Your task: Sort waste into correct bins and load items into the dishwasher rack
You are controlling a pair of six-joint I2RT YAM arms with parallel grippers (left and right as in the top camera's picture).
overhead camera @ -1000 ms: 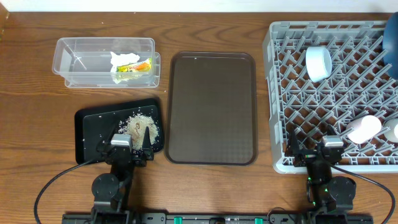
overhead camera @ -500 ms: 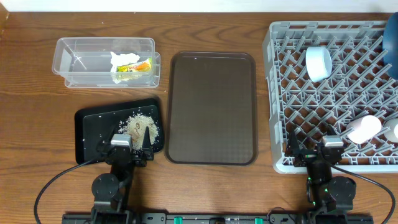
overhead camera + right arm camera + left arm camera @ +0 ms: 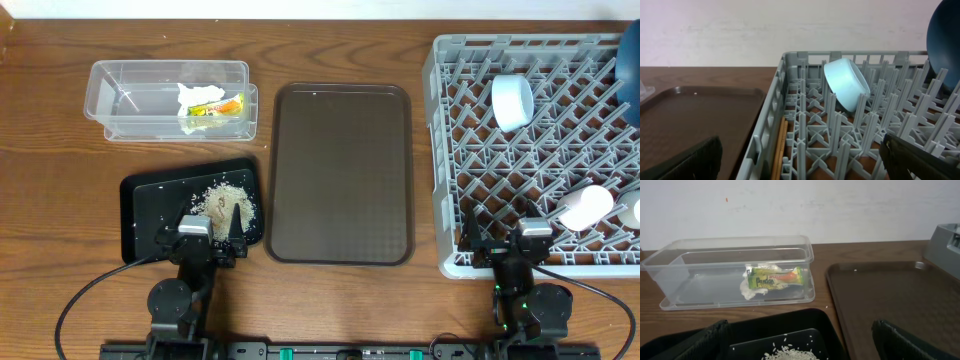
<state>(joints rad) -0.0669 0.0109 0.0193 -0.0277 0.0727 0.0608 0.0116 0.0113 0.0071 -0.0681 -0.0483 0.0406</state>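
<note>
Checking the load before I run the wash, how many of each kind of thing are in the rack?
Bowl: 1
Plate: 1
Cups: 2
Chopstick pair: 1
Total: 5

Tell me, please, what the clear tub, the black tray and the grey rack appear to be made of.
The clear tub looks like glossy transparent plastic: the wrapper and tissue show through its walls. The black tray seems smooth, shiny plastic, catching glints. The grey rack looks like matte moulded plastic, its pegs uniformly dull.
</note>
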